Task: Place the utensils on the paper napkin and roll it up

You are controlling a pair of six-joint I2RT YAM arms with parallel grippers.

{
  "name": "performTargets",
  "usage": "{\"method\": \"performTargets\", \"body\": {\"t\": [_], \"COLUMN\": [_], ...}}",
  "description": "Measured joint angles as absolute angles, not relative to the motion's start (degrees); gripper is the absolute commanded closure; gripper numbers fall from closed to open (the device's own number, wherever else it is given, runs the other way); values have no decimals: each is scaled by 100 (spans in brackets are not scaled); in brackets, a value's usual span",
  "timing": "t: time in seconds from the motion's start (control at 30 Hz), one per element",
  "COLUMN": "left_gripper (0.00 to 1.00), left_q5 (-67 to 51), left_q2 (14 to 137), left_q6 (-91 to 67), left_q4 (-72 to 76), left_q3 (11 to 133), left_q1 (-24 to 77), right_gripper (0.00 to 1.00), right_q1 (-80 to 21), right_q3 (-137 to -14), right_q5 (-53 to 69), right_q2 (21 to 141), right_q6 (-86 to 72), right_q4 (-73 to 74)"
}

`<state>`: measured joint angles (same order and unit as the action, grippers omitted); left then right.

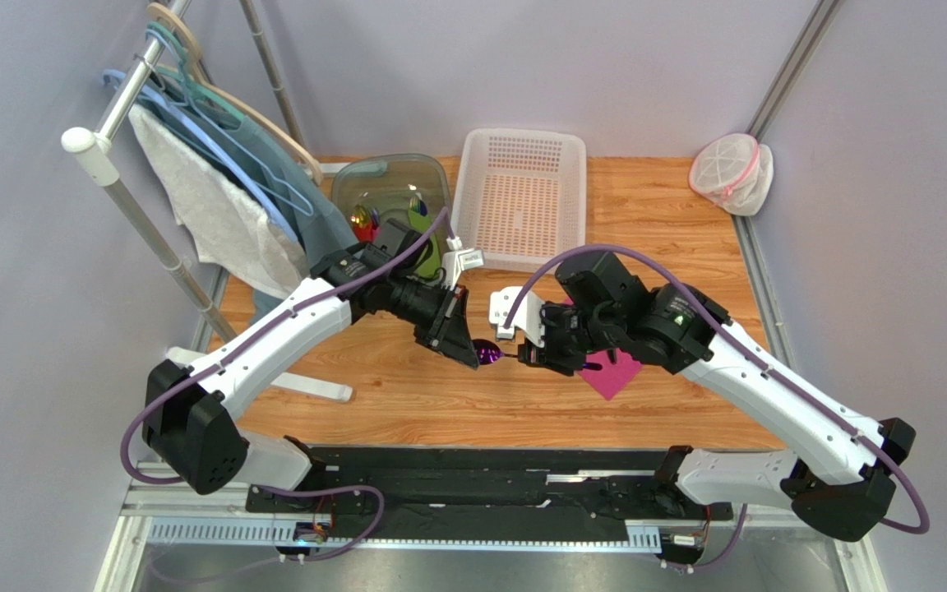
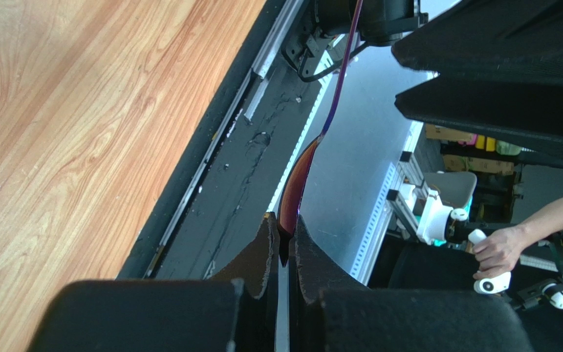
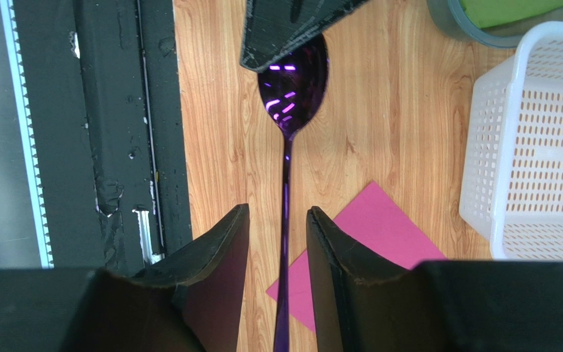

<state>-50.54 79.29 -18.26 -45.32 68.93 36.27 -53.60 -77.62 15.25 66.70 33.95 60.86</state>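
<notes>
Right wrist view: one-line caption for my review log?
Left pincer clamps the bowl of the purple spoon; open right pincer straddles its handle, pink napkin on the table beneath.

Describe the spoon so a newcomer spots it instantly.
Over the wooden table, look between the two arms' tips. The spoon hangs there, bowl pinched by the left claw, handle between the open fingers of the right claw. It is slim, dark purple; the napkin beneath is flat magenta.
</notes>
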Motion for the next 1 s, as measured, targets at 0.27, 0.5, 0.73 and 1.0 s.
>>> {"method": "performTargets", "body": {"t": [0.27,0.5,0.73,1.0], "left_gripper": [100,100,100,100], "left_q5": [-5054,-5054,-5054,-5059], "left_q2": [7929,7929,7929,7929], "left_q6": [-1973,-2069,-2099,-2161], "left_q4": [-4418,-4340,-4298,-4261], "left_q3": [6858,6790,6777,6777], "left_q1": [3621,3616,3605,3597], "right_gripper": [64,73,78,86], "right_q1": [-5577,-5581,-5581,-5581], "right_q3": [-7575,-7404,-7290,-7218], "right_q5": [1417,1146,958,834], "right_q2": [6746,6814,6827,6847], "right_q6": [3398,3395,3409,3439], "right_q4": [6001,5833,5706,5601]}}
